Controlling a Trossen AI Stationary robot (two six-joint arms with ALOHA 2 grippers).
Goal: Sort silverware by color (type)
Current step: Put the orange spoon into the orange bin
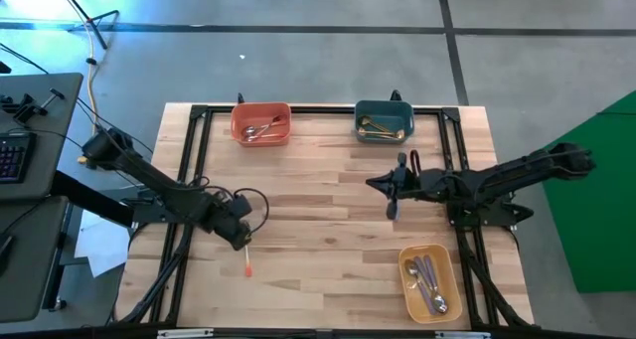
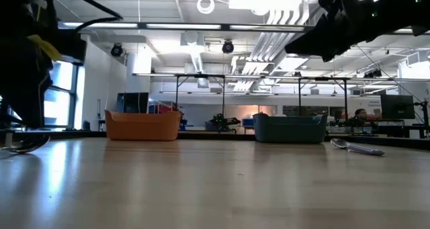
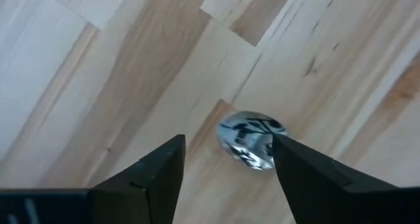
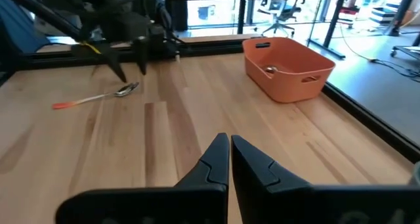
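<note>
My left tool [image 1: 241, 236] hangs low over the counter [image 1: 318, 195] with its fingers [image 3: 156, 173] spread wide and holding nothing. The shiny bowl of an orange-handled spoon [image 3: 249, 138] lies flat on the wood between them, close against one finger; I cannot tell whether that finger touches it. From above, my tool covers the bowl, and only the orange handle [image 1: 246, 260] shows, pointing toward the near edge.

My right tool [image 4: 230, 157] waits above the counter's right half, fingers pressed together and gripping nothing.

The remaining spoons sit in three bowls: some in the coral bowl [image 1: 261, 122] at the far left, gold-handled ones in the teal bowl [image 1: 384, 120] at the far right, purple-handled ones in the yellow bowl [image 1: 429, 282] near the front right corner. Their counts are hard to make out.
</note>
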